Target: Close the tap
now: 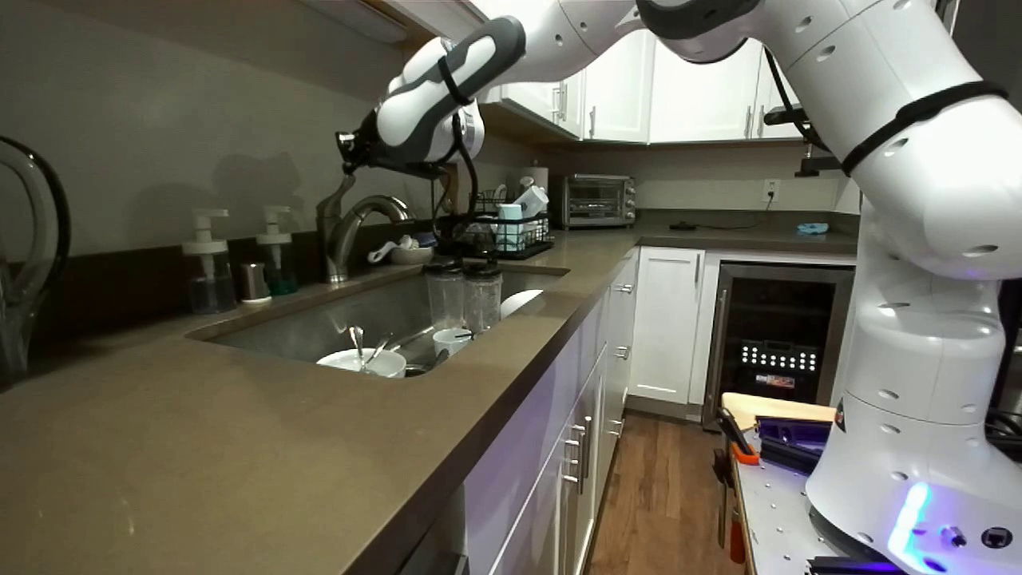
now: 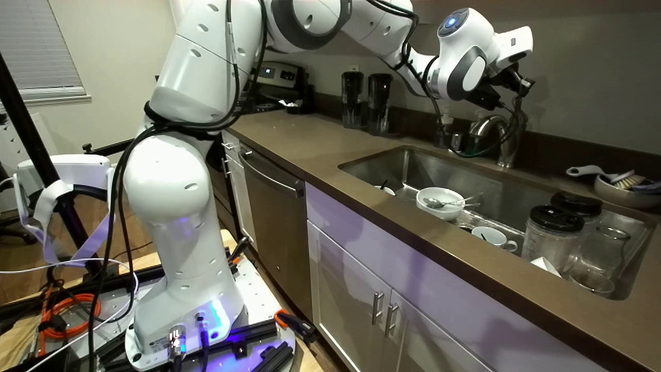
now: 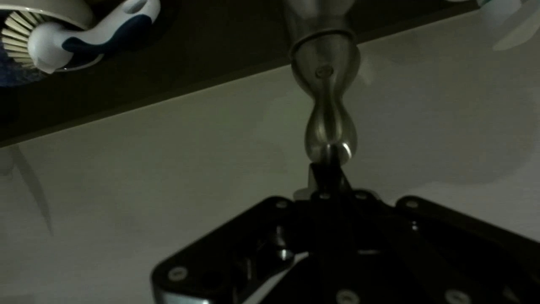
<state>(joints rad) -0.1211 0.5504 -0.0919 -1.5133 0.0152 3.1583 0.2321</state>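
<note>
The tap is a silvery metal faucet with an arched spout, standing behind the sink. It also shows in an exterior view and upside down in the wrist view. Its slim lever handle stands up from the top of the body. My gripper has its dark fingertips together right at the lever's rounded end, seemingly touching it; no part of the lever shows between them. In both exterior views the gripper is just above the lever. I see no water stream.
The sink holds a white bowl, a cup and clear jars. Soap dispensers stand beside the tap. A bowl with a brush is on its far side. A dish rack stands beyond.
</note>
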